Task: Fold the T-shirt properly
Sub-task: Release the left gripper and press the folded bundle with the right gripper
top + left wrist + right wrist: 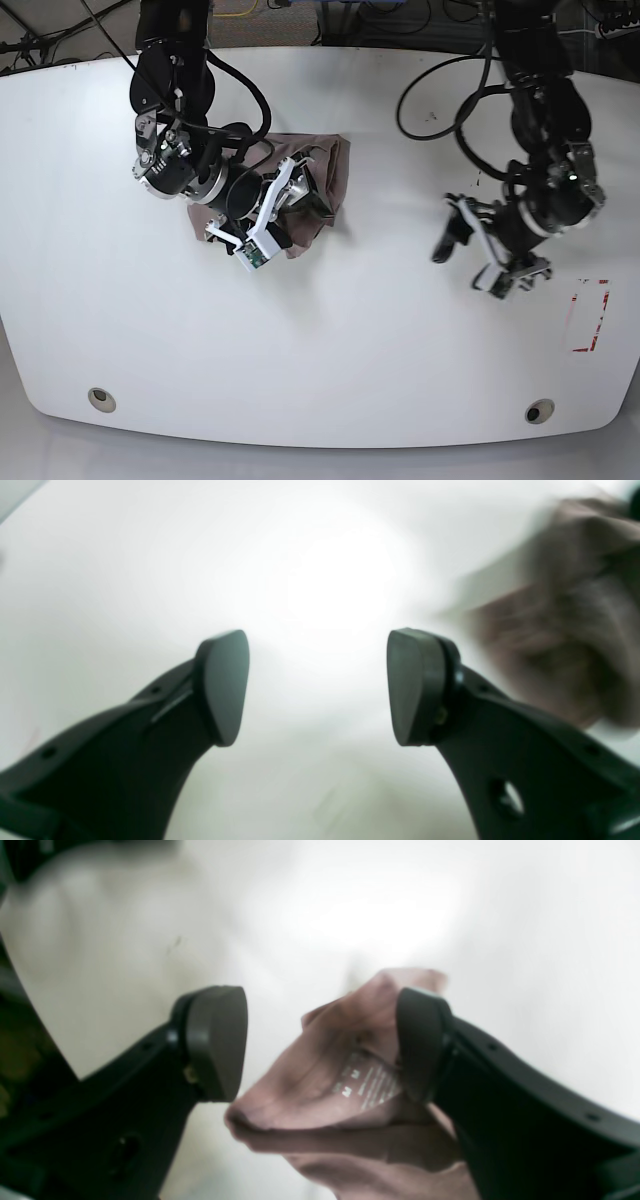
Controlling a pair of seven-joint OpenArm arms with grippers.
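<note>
The T-shirt (325, 175) lies bunched in a wrinkled taupe heap on the right arm's side of the table, a printed label showing inside a fold. The right gripper (320, 1040) hovers over it, jaws wide, fabric touching one pad, partly hiding it. The left gripper (317, 685), open and empty, hangs well apart.

The right tool (320, 1045) hangs over the white counter (525, 940), jaws spread wide — a bunched fold of the taupe T-shirt (325, 1080) lies between them, touching one black pad (422, 1040), its printed label facing the camera.
</note>
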